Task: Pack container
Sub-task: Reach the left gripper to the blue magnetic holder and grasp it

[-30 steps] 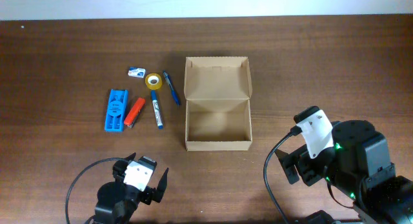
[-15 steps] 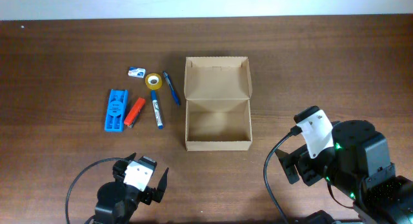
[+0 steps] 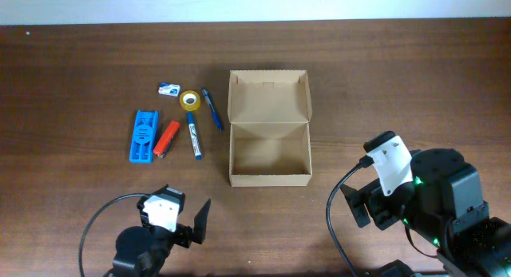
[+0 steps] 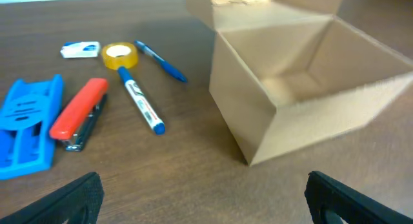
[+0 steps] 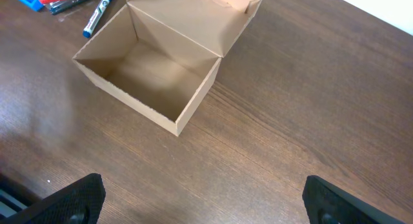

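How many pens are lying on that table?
2. A blue pen lies just left of the open cardboard box, beside the tape roll. A white marker lies just below that roll. None shows inside the box.

We see a dark brown table [image 3: 399, 85] with fine wood grain running across it. The box [image 3: 269, 180] is plain tan cardboard, inside and out. The tape roll [image 3: 190, 100] is yellow and the pen [image 3: 211, 108] is blue. The marker [image 3: 194, 139] is white with blue ends and dark print. The stapler [image 3: 166, 138] is orange-red over a dark base, the plastic piece [image 3: 143, 136] bright blue, the small packet [image 3: 168, 89] white and blue.
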Robot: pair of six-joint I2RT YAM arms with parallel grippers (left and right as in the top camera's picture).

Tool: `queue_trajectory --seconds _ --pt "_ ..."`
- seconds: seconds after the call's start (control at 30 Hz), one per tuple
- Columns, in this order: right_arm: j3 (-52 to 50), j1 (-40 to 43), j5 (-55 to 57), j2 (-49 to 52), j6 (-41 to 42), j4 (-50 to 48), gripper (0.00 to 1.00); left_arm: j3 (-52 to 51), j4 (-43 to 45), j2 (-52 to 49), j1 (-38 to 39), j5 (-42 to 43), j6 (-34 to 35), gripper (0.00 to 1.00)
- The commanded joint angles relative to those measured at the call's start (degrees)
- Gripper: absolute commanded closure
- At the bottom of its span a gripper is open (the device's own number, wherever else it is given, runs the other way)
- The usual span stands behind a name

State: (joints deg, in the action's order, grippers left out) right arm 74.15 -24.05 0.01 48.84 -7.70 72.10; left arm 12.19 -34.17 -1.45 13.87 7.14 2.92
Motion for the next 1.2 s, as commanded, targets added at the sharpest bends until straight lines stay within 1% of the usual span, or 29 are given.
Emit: queue_trajectory --seconds 0.0,0.13,0.17,0.33,0.37,0.43,0.53,0.6,0.77,0.87,0.93,1.0,1.1,1.17 --pt "1.07 -0.28 0.70 -0.11 0.07 -0.07 0.01 5.09 0.52 -3.52 -1.18 -3.23 4.37 0.01" --pt "1.07 -0.28 0.70 -0.11 0.07 -0.07 0.01 12.98 0.46 -15.72 -3.02 -7.65 4.31 0.00" --pt "1.07 -0.28 0.70 -0.11 0.07 -0.07 0.01 16.39 0.17 -21.75 -4.02 -8.31 4.09 0.01" --pt "1.07 -0.28 0.70 -0.11 0.07 -0.07 0.01 28.24 -1.68 -41.51 -9.25 -8.31 1.25 0.01" --pt "1.07 -0.28 0.70 -0.11 0.07 -0.07 0.01 30.93 -2.21 -45.46 -10.56 -7.45 -0.42 0.01" --pt "1.07 -0.28 0.70 -0.11 0.07 -0.07 0.01 36.48 -3.06 -53.13 -13.46 -4.26 -5.81 0.01" --pt "1.07 -0.28 0.70 -0.11 0.07 -0.07 0.01 43.56 -5.62 -62.16 -17.33 -3.28 -9.27 0.01" --pt "1.07 -0.28 0.70 -0.11 0.07 -0.07 0.01 45.99 -6.14 -65.92 -18.88 -3.26 -9.27 0.01" --pt "1.07 -0.28 0.70 -0.11 0.07 -0.07 0.01 46.10 -5.51 -71.54 -19.08 -6.99 -9.27 0.00" --pt "1.07 -0.28 0.70 -0.11 0.07 -0.07 0.01 46.10 -5.29 -74.77 -19.08 -11.47 -9.29 0.00" --pt "1.07 -0.28 0.70 -0.11 0.07 -0.07 0.01 46.10 -4.61 -77.13 -19.39 -16.28 -9.33 0.00" --pt "1.07 -0.28 0.70 -0.11 0.07 -0.07 0.01 46.10 -2.58 -79.34 -20.76 -16.28 -10.36 0.01" --pt "1.07 -0.28 0.70 -0.11 0.07 -0.07 0.01 46.10 1.11 -82.86 -23.91 -12.63 -10.43 0.01" --pt "1.07 -0.28 0.70 -0.11 0.07 -0.07 0.01 46.10 3.32 -86.29 -25.27 -11.02 -13.53 0.00"
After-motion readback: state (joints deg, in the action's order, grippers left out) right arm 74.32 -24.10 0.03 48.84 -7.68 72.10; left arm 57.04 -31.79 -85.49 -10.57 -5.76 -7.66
